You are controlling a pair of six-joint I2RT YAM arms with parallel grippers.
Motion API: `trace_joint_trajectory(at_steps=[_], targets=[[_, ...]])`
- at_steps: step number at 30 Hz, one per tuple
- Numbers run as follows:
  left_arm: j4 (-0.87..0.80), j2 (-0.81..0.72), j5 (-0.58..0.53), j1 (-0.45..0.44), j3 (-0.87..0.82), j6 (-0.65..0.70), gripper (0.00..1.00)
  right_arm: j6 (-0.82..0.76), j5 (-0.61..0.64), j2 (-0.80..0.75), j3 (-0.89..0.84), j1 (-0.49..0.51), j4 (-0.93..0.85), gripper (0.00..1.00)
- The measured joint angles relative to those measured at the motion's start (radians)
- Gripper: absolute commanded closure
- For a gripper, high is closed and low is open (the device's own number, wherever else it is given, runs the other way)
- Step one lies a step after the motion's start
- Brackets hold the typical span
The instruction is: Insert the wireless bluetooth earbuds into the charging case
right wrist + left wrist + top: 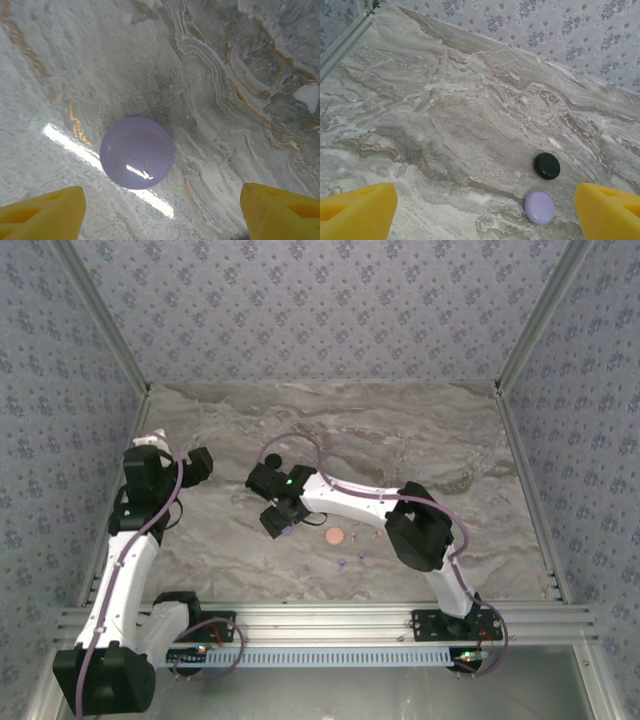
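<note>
A round lilac charging case (pixel 137 152) lies closed on the marble table. It sits just ahead of my right gripper (pixel 162 215), whose yellow fingers stand wide open on either side without touching it. From above, the right gripper (pixel 278 520) hangs over the table's left-middle. Tiny earbuds (pixel 350 560) lie scattered on the marble beside a pink round case (pixel 333 536), right of that gripper. My left gripper (pixel 485 220) is open with nothing in it. It is raised at the left (pixel 200 468).
In the left wrist view a black round case (pixel 547 165) and a lilac round case (pixel 539 207) lie closed, close together. Patterned walls enclose the marble table (pixel 400 440) on three sides. A metal rail (pixel 330 625) runs along the near edge.
</note>
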Motion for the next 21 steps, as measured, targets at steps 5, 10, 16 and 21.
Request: trace_joint_trajectory(at_steps=[5, 10, 16, 21], targets=[[-0.014, -0.003, -0.022, 0.006, -0.018, -0.003, 0.09, -0.009, -0.005, 0.060, 0.049, 0.000, -0.025, 0.18], [-0.017, -0.010, -0.031, 0.006, -0.030, -0.004, 0.08, -0.019, -0.011, 0.103, 0.100, 0.001, -0.050, 0.22], [-0.018, -0.023, -0.048, 0.008, -0.036, -0.005, 0.08, -0.023, -0.012, 0.146, 0.127, 0.001, -0.066, 0.25], [-0.018, -0.027, -0.048, 0.008, -0.036, -0.005, 0.08, -0.024, -0.016, 0.170, 0.137, 0.001, -0.077, 0.33]])
